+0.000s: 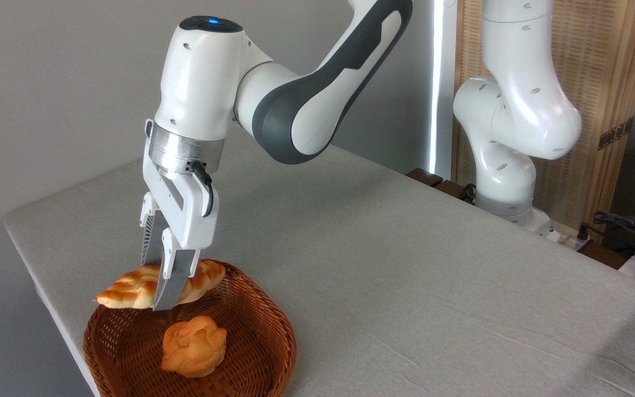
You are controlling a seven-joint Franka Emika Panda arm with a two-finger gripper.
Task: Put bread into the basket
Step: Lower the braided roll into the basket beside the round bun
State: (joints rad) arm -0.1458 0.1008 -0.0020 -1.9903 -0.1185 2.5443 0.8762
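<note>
The arm (295, 94) reaches in from the upper right, its white and grey elbow link bent so that the wrist points nearly straight down over the basket (251, 353). The gripper (160, 298) hangs slightly tilted, its two ribbed grey fingers (177, 281) opening around the bread (130, 289) at about mid-length, one finger in front of the loaf and one behind. The bread is a long braided loaf, golden yellow with toasted orange-brown patches and tapered ends; it is roughly level above the basket's far rim, its left end projecting past the rim. The basket is round, shallow and woven from reddish-brown wicker, with a fine ribbed weave on the wall and floor. Inside the basket, toward its near side, rests a small round knotted bun (193, 346), orange and glossy, apart from the loaf. The basket stands at the front left corner of the table (405, 264), which is covered with a smooth pale grey cloth showing faint creases.
</note>
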